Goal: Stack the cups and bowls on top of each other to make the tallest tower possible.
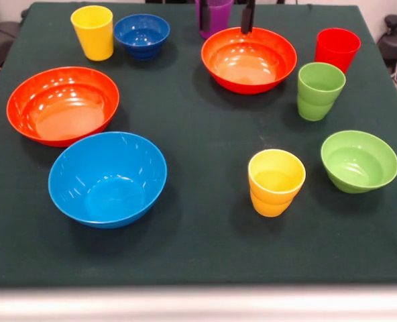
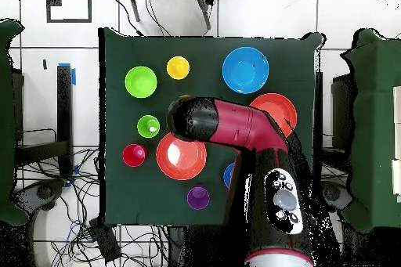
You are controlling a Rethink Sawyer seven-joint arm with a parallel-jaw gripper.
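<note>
My gripper (image 1: 226, 20) shows only as two dark fingertips at the top edge, spread apart and empty, above the far rim of an orange-red bowl (image 1: 249, 59) with the purple cup (image 1: 218, 13) behind them. All cups and bowls stand apart on the green cloth; no tower stands. The second orange-red bowl (image 1: 63, 104) and the light blue bowl (image 1: 108, 178) are at the left. The yellow cup (image 1: 91, 32) and dark blue bowl (image 1: 142, 35) are far left. The red cup (image 1: 336, 48), lime green cup (image 1: 319, 90), lime green bowl (image 1: 359, 161) and yellow-orange cup (image 1: 275, 181) are at the right.
In the overhead view the red arm (image 2: 235, 127) reaches over the table and hides the gripper, the yellow cup and part of the dark blue bowl (image 2: 229, 174). The table's edges are close to the outer cups. Cables lie on the floor around the table.
</note>
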